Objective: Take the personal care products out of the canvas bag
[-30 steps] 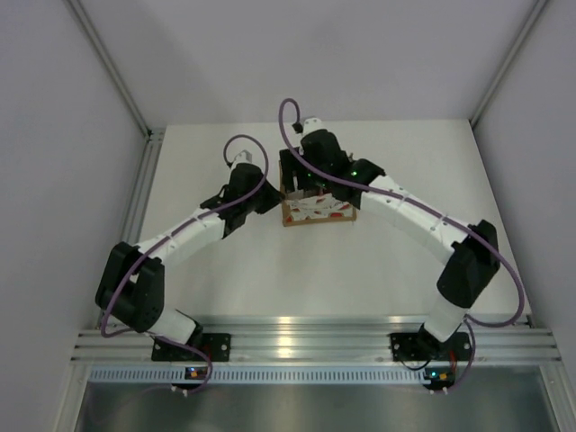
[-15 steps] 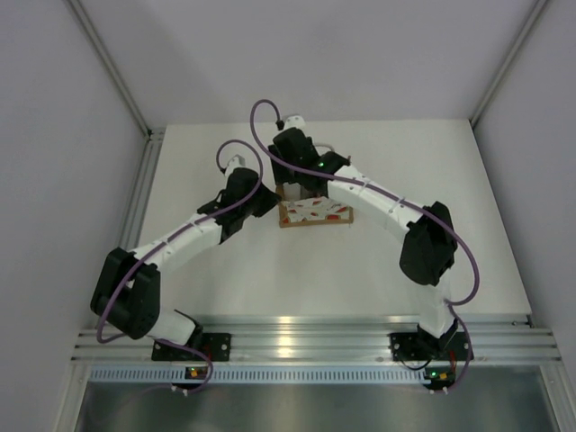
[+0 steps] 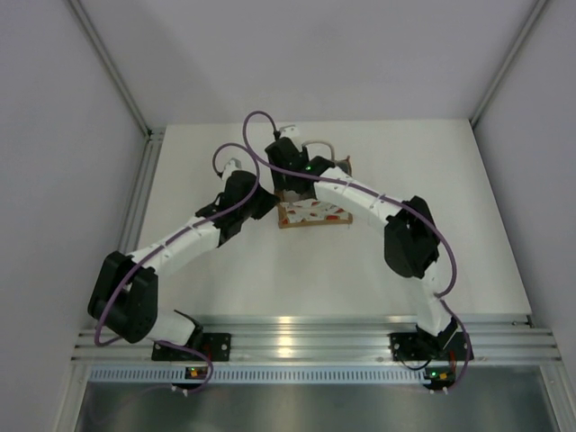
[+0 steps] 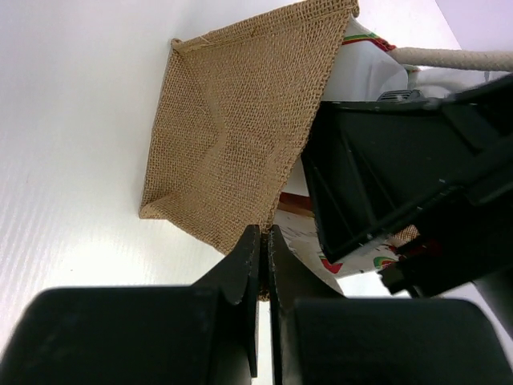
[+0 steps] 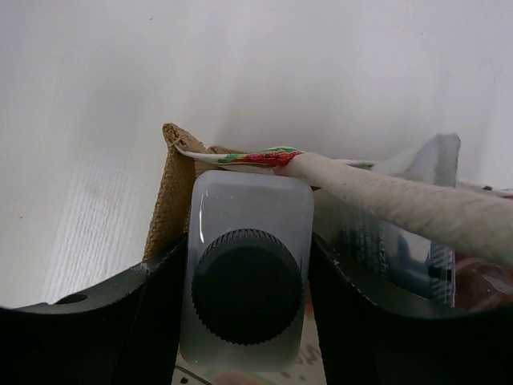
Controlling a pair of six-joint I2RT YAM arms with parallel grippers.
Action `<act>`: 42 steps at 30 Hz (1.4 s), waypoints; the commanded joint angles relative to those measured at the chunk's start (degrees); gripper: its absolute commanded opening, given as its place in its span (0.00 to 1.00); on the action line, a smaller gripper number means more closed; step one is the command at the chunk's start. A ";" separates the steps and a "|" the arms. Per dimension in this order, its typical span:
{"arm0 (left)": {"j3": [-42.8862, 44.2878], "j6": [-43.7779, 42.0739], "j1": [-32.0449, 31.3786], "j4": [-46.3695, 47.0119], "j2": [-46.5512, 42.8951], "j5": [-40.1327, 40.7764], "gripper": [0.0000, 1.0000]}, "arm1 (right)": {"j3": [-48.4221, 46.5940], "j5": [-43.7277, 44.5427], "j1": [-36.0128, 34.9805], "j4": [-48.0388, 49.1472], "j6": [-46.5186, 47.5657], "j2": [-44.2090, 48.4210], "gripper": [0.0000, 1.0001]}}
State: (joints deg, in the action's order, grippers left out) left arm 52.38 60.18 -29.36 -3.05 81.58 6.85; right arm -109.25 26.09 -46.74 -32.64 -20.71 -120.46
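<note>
The canvas bag [image 3: 312, 213] stands mid-table, its white panel with red shapes facing the arms. My left gripper [image 3: 268, 204] is at its left end. In the left wrist view my left gripper [image 4: 264, 241] is shut on the tan weave edge of the bag [image 4: 240, 120]. My right gripper [image 3: 290, 189] is over the bag's left end. In the right wrist view my right gripper [image 5: 247, 257] is shut on the white bottle with a dark round cap [image 5: 247, 290], at the bag's rim [image 5: 170, 196]. A clear printed bottle [image 5: 409, 249] and something red [image 5: 481, 285] lie inside, partly hidden by the white handle [image 5: 401, 204].
The right arm's black wrist [image 4: 401, 168] fills the space just right of my left fingers. A white handle loop [image 3: 322, 147] sticks out behind the bag. Grey walls stand on three sides, with a metal rail [image 3: 306, 346] at the near edge.
The right arm has folded inward and its gripper has shifted left over the bag's left end. The left gripper has stayed at the bag's left edge.
</note>
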 commanded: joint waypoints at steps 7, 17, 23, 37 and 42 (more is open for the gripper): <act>-1.23 0.55 0.36 -1.61 -1.95 2.29 0.00 | -2.90 3.00 -0.19 0.39 -2.84 -3.02 0.22; -1.58 1.08 0.36 -1.70 -2.13 3.08 0.00 | -2.11 1.78 -0.72 1.88 -0.74 5.75 0.00; -1.93 1.25 0.36 -1.70 -2.39 4.48 0.00 | -1.14 2.30 -1.42 1.88 2.42 12.08 0.00; -1.84 1.60 0.45 -1.70 -1.43 4.66 0.00 | -1.13 3.88 -2.30 -0.49 7.96 25.10 0.00; -2.02 1.78 0.36 -1.70 -1.78 4.93 0.00 | -2.11 5.91 0.06 -2.77 9.72 29.76 0.00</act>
State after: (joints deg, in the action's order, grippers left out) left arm 51.55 61.91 -29.43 -3.03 81.08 8.21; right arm -107.26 27.05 -47.90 -37.69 -13.52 -97.34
